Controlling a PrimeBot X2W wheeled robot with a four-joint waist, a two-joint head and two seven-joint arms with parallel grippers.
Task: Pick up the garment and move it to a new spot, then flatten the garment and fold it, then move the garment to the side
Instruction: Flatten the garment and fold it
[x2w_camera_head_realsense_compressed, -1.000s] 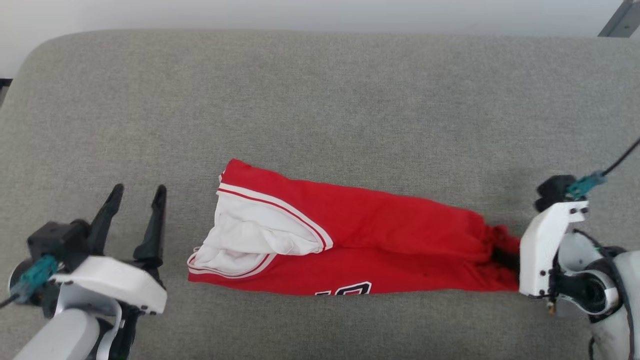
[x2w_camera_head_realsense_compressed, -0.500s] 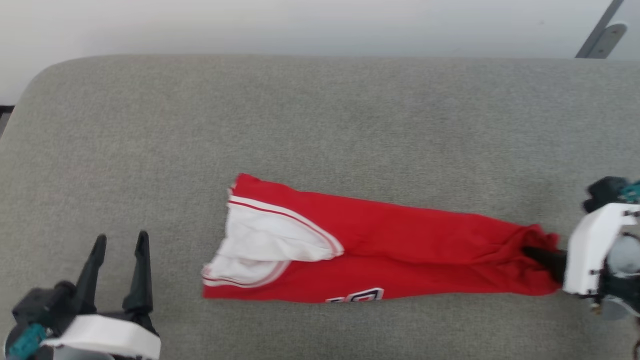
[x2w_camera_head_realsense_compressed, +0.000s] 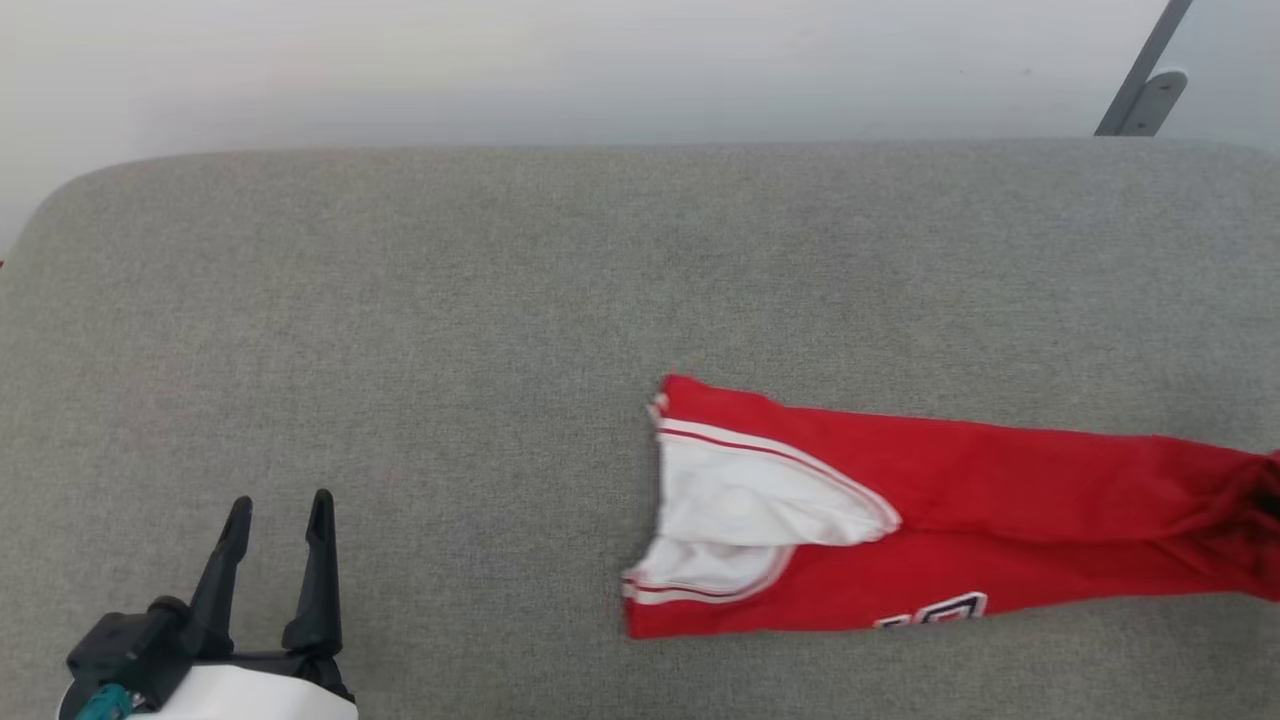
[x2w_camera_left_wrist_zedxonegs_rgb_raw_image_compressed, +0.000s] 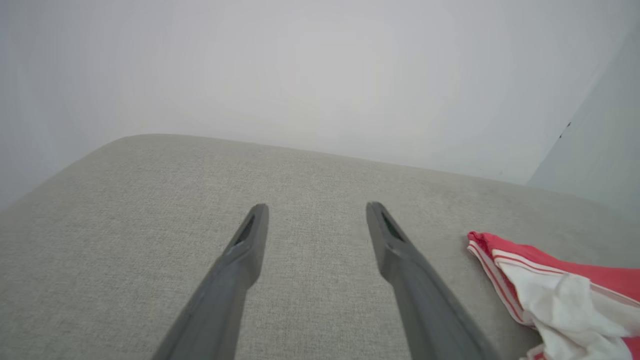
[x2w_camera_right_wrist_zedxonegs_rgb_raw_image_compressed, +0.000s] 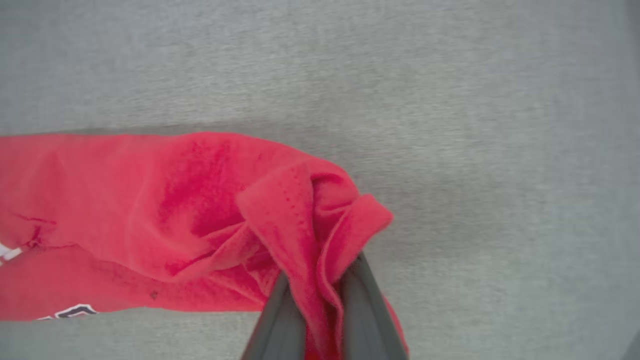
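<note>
Since a second ago, the red soft-fabric T-shirt with white sleeves and striped trim (x2w_camera_head_realsense_compressed: 1000, 520) is being dragged across the grey woven cushion (x2w_camera_head_realsense_compressed: 400, 300) toward three o'clock. Its sleeve end is now lying right of centre rather than left of it, while the head camera is also being tilted, so the cushion's far edge is sitting lower in that view. The T-shirt is lying as a long narrow band at about four o'clock of the head view, with a white sleeve (x2w_camera_head_realsense_compressed: 750, 500) folded on top and the printed edge facing six o'clock. In the right wrist view its bunched red hem (x2w_camera_right_wrist_zedxonegs_rgb_raw_image_compressed: 310, 210) is being pinched between the nearly closed fingers of the right gripper (x2w_camera_right_wrist_zedxonegs_rgb_raw_image_compressed: 320, 270). The left gripper (x2w_camera_head_realsense_compressed: 281, 498) is being held at seven o'clock with its fingers spread wide and nothing between them, well apart from the cloth; in its own wrist view (x2w_camera_left_wrist_zedxonegs_rgb_raw_image_compressed: 316, 206) the sleeve end (x2w_camera_left_wrist_zedxonegs_rgb_raw_image_compressed: 560, 285) is seen off at four o'clock. The step in hand is judged to be the moving of the narrowed garment to the side. The next move is likely calling for a low, steady pull toward three o'clock so the fold is not disturbed, then a release.
</note>
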